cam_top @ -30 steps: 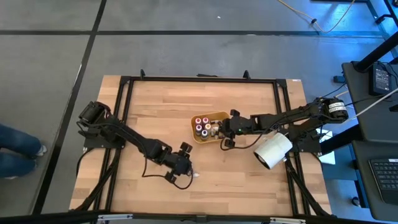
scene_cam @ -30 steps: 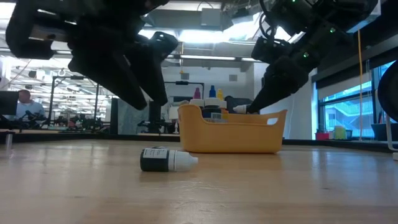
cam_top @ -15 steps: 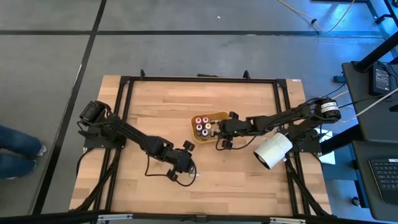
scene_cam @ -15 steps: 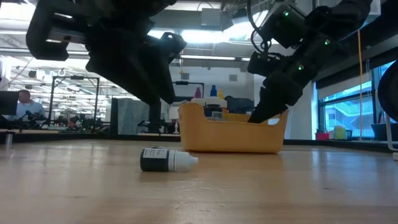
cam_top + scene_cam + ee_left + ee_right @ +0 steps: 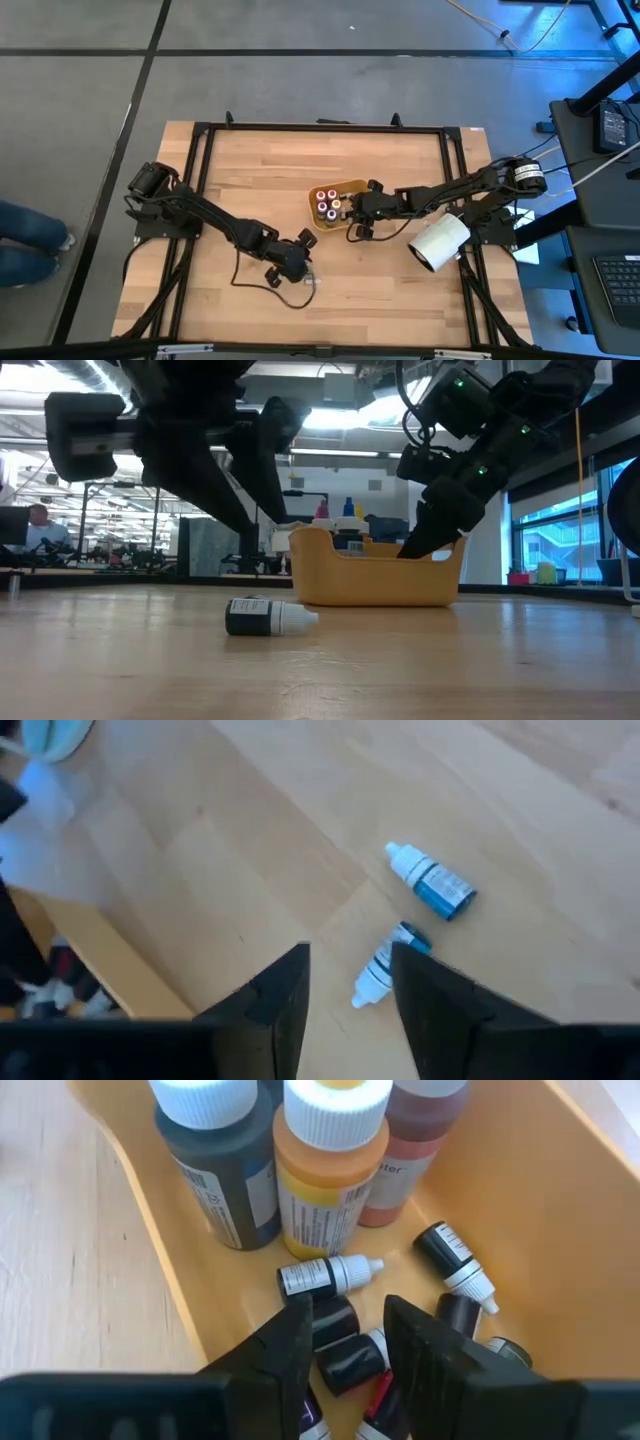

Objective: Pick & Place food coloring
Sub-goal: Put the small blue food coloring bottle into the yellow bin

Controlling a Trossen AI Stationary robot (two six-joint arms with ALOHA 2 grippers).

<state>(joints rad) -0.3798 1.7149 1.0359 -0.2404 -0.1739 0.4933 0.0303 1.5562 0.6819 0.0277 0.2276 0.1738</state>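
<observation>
Two tiny white-capped food coloring bottles lie on their sides on the bare wood: one with a blue label (image 5: pixel 432 885) and one (image 5: pixel 385 965) just beyond my left gripper (image 5: pixel 350 985), which is open above them. The low view shows one lying bottle (image 5: pixel 268 617). My right gripper (image 5: pixel 348 1330) is open, reaching down into the orange tray (image 5: pixel 350 186) over several small bottles lying in it (image 5: pixel 330 1277). Five bigger bottles stand at the tray's end (image 5: pixel 320 1170).
A big white cylinder (image 5: pixel 438 241) lies on the table to the right of the tray, near my right arm. A black frame runs round the table (image 5: pixel 320 127). Bare wood stretches along the far edge and the near edge (image 5: pixel 400 300).
My right gripper has dipped down inside the tray. My left gripper has swung slightly and shifted over the bottles lying on the table. The bottle on the table has stayed where it was.
</observation>
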